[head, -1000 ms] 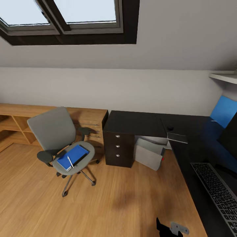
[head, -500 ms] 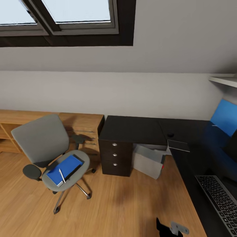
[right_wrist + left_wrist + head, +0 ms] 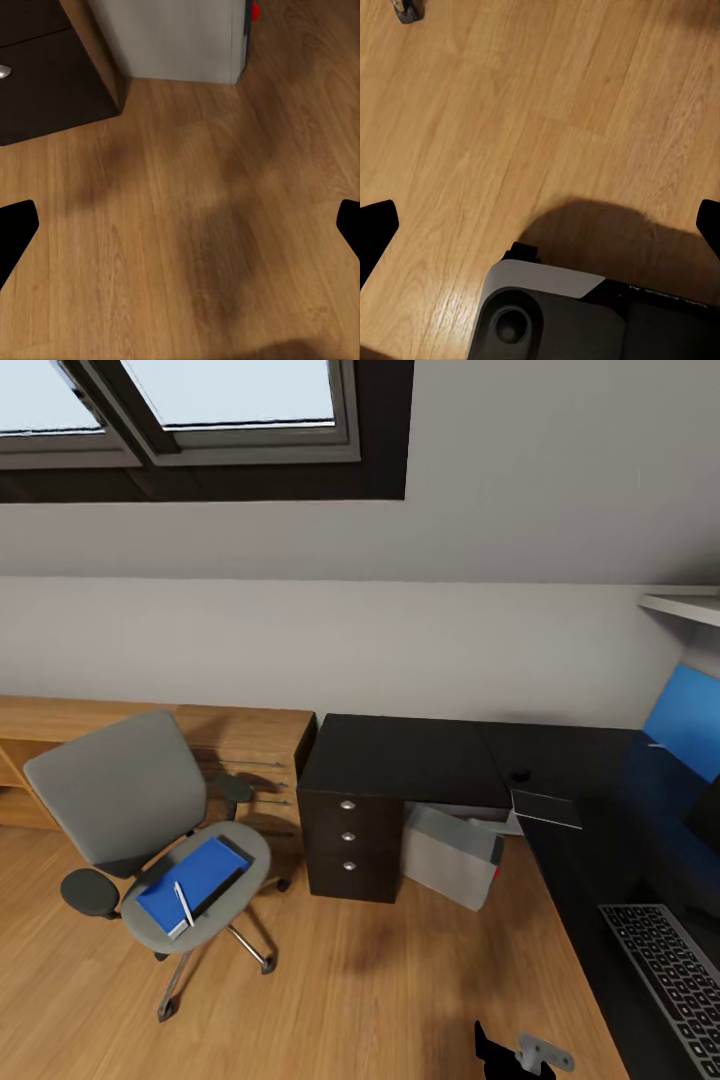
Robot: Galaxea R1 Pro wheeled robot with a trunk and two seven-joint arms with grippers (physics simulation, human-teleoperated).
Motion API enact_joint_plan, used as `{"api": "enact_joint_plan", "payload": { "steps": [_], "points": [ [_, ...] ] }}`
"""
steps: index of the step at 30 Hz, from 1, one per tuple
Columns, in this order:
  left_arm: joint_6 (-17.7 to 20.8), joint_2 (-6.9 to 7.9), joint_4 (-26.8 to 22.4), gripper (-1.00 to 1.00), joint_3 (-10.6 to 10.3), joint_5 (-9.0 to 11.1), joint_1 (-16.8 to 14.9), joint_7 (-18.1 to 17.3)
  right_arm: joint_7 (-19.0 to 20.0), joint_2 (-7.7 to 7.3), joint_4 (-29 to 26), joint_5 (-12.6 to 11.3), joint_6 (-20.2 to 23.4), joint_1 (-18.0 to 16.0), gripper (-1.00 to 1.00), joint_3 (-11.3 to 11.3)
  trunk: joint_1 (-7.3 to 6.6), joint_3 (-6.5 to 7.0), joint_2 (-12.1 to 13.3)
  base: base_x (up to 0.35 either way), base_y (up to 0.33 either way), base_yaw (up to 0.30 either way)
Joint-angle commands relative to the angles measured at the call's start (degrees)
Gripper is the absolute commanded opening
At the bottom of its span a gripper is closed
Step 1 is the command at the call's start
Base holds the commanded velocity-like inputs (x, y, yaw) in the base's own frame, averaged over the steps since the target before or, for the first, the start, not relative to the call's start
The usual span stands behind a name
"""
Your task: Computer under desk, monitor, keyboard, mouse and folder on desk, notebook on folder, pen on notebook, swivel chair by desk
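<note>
The grey swivel chair (image 3: pixel 130 800) stands on the wooden floor, left of the black desk (image 3: pixel 410 750). A blue folder (image 3: pixel 200 868) lies on its seat with a white pen (image 3: pixel 184 903) on top. The light grey computer (image 3: pixel 455 855) leans under the desk and also shows in the right wrist view as a grey case (image 3: pixel 172 37). On the desktop are a small black mouse (image 3: pixel 518 772), the dark grey notebook (image 3: pixel 546 807) and the keyboard (image 3: pixel 672 978). The monitor's dark edge (image 3: pixel 712 805) is at the right border. My left gripper (image 3: pixel 540 232) and right gripper (image 3: pixel 180 232) hang open over bare floor.
The desk's black drawer unit (image 3: pixel 350 840) with silver knobs stands beside the computer. A low wooden shelf unit (image 3: pixel 240 735) runs along the wall behind the chair. A blue wall panel (image 3: pixel 685 720) is at the far right. My own base (image 3: pixel 555 315) shows below the left gripper.
The whole view has shifted: the chair sits further left and lower, the keyboard nearer the lower right corner. Chair, desk things and both grippers have not moved themselves.
</note>
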Motion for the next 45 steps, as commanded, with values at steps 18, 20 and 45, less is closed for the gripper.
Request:
{"api": "enact_joint_plan", "payload": {
  "steps": [18, 20, 45],
  "points": [
    [-0.27, 0.10, -0.02, 1.00, -0.40, 0.60, -0.05, 0.46, 0.59, -0.03, 0.05, -0.53, -0.17, -0.05, 1.00, 0.24, -3.94, 3.15, 7.16, 0.140, 0.000, 0.000],
    [-0.28, 0.10, -0.03, 1.00, -0.40, 0.60, -0.06, 0.46, 0.59, -0.03, 0.07, -0.53, -0.17, -0.05, 1.00, 0.23, -4.38, 3.51, 7.96, 0.328, 0.000, 0.000],
    [-0.38, 0.05, -0.21, 1.00, -0.47, 0.60, -0.03, 0.37, 0.71, 0.04, -0.01, -0.56, -0.37, -0.05, 1.00, 0.25, -5.48, 4.40, 9.97, 0.295, 0.000, 0.000]
  ]
}}
